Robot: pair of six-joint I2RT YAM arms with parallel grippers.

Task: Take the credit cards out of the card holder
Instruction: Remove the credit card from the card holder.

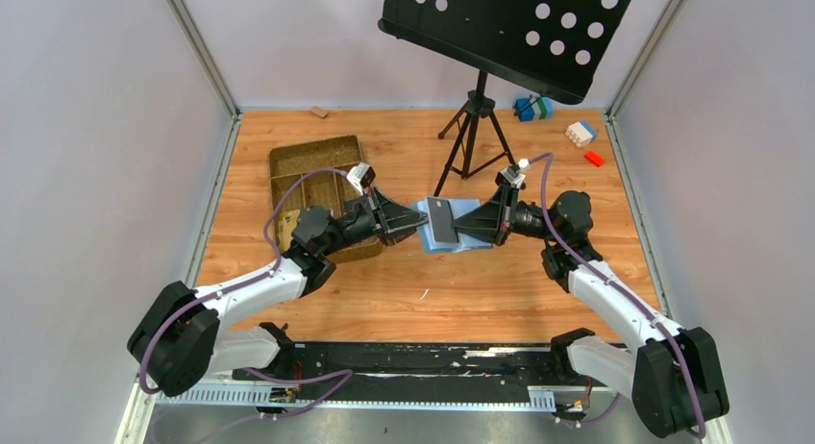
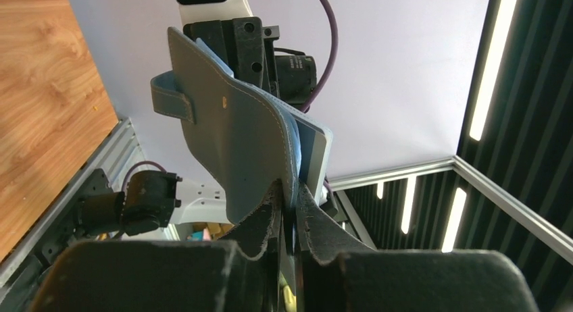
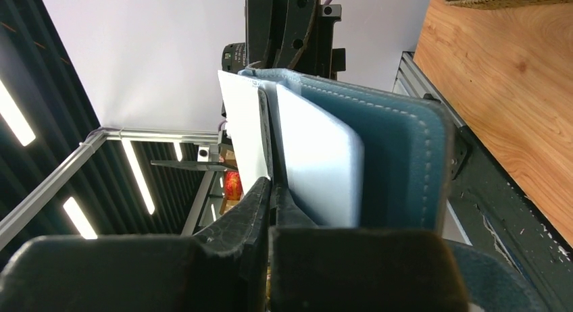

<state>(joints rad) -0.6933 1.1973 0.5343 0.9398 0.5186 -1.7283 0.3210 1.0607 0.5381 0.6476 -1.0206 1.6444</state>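
Note:
The blue card holder hangs in the air over the middle of the table, between my two grippers. A dark credit card lies across its top. My left gripper is shut on the holder's left edge; its wrist view shows the jaws pinching the blue flap, with a grey card behind it. My right gripper is shut from the right. In its wrist view the jaws meet on a thin card edge, between a pale card and another pale card in the open holder.
A brown compartmented tray lies at the back left, behind the left arm. A tripod carrying a black perforated panel stands just behind the holder. Toy blocks and a red piece sit at the far right.

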